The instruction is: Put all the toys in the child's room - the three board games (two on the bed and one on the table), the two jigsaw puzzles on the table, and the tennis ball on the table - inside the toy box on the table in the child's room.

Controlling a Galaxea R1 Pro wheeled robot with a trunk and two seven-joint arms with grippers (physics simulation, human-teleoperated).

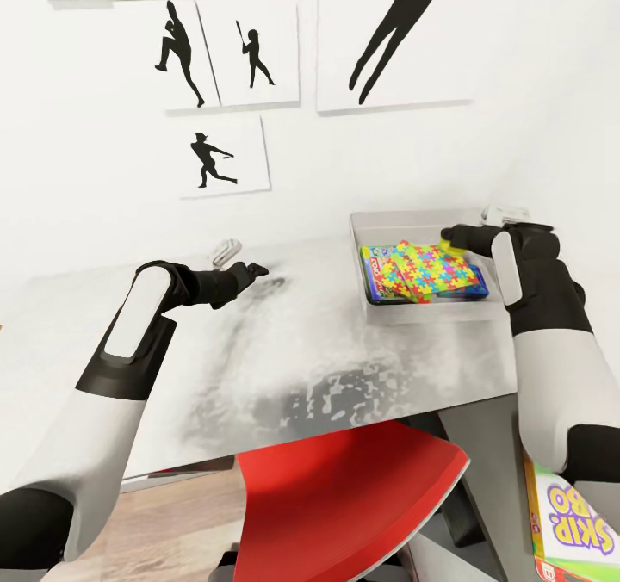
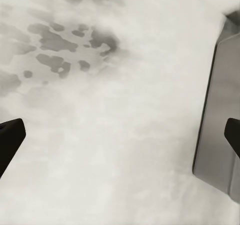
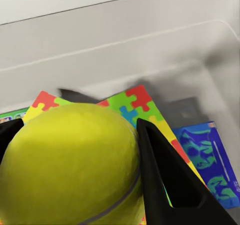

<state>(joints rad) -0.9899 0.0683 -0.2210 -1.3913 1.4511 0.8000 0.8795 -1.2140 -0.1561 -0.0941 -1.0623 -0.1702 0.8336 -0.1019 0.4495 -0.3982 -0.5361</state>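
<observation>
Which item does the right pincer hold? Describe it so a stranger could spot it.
Find the grey toy box on the table. Above it, the right pincer holds the tennis ball: round and yellow-green, unlike the flat jigsaw puzzles below.

Table [image 1: 284, 358] top: pale grey, smooth, glossy, mottled dark reflections. Toy box [image 1: 405, 223]: light grey, smooth, matt, plastic look. Puzzles [image 1: 422, 270]: thin, flat, bright matt colours. Ball [image 3: 70, 160]: yellow-green, dull, smooth in render, one grey seam. Fingers [image 3: 170, 180]: black, matt. Chair [image 1: 344, 496]: red, smooth, slight sheen. Skip-Bo box [image 1: 573, 522]: printed card.
</observation>
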